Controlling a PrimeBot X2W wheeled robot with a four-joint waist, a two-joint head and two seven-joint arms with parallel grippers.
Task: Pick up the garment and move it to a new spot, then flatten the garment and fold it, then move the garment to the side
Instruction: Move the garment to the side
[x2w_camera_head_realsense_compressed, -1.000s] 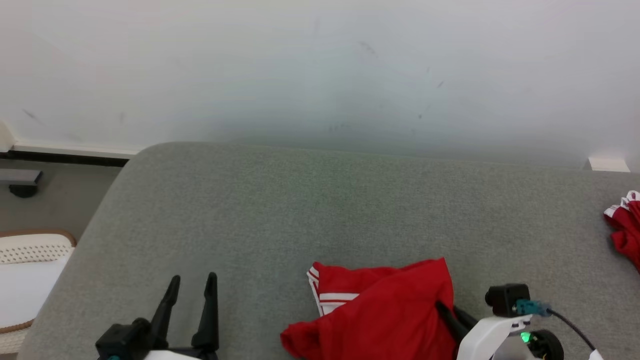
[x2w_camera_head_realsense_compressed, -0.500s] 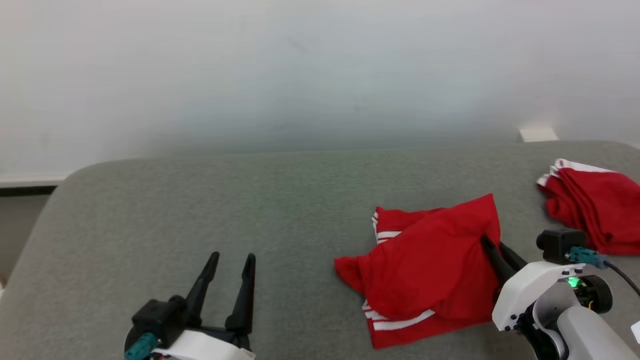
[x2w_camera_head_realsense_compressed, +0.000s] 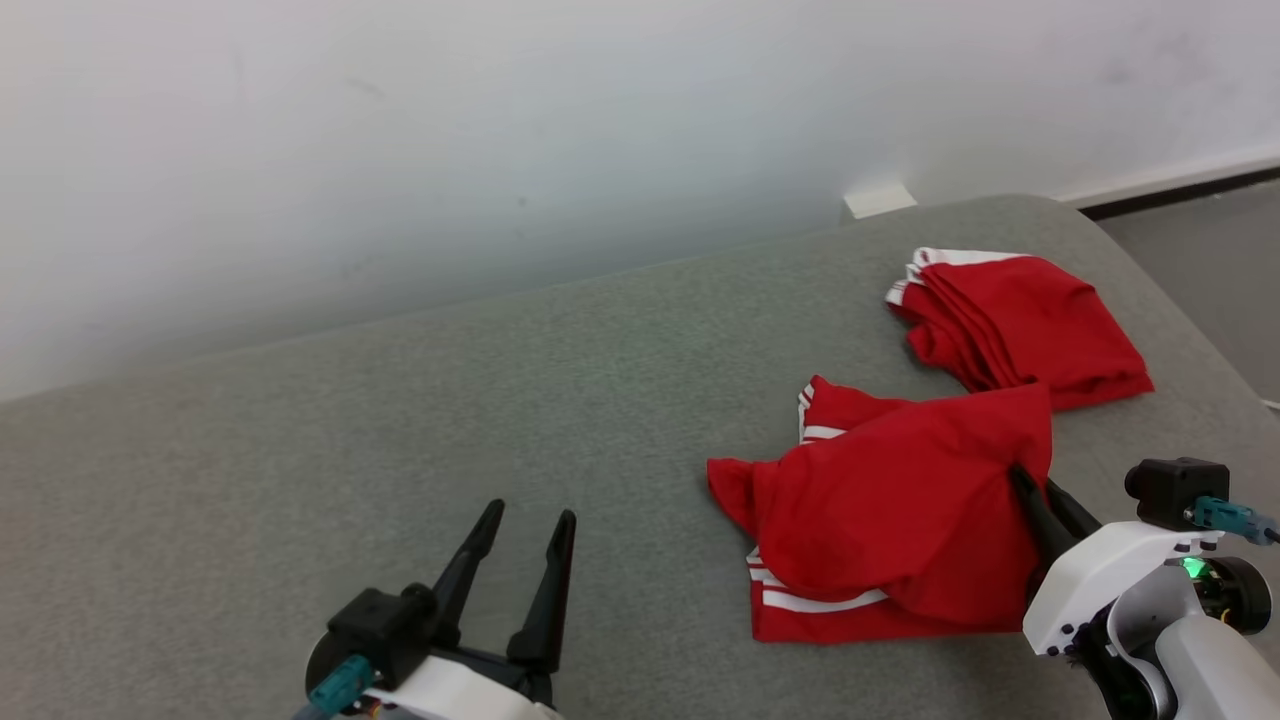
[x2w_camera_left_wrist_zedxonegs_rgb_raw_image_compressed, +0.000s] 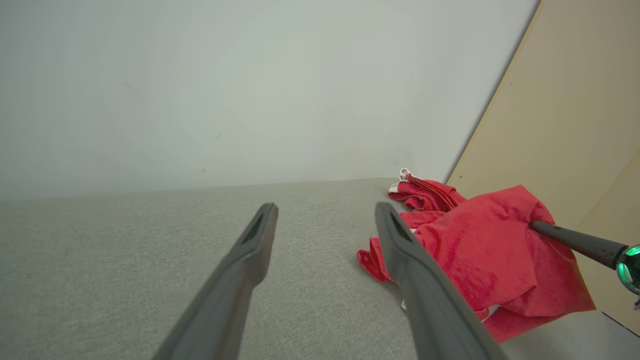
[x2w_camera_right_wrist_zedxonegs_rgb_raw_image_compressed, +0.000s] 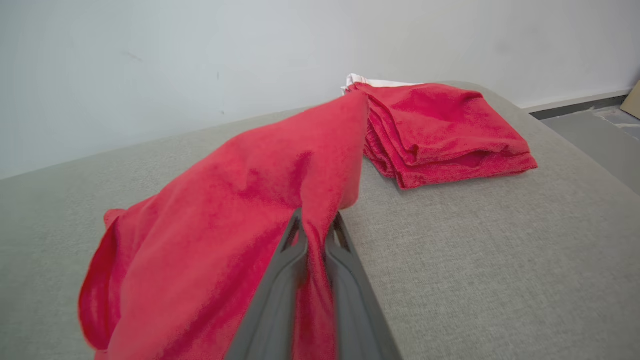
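Garment (x2w_camera_head_realsense_compressed: 880, 500): soft, rumpled red cloth

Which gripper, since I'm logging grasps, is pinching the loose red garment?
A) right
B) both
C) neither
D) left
A: the right gripper is shut on the loose red garment, while the left gripper stands open above the grey table top, apart from the cloth.

Head cam looks forward-down over my grey table top toward the wall (x2w_camera_head_realsense_compressed: 500, 120). Left wrist cam sits low, skimming the table top; right wrist cam is tight on the red garment (x2w_camera_right_wrist_zedxonegs_rgb_raw_image_compressed: 225, 210). All three share garment and folded pile (x2w_camera_head_realsense_compressed: 1020, 320).
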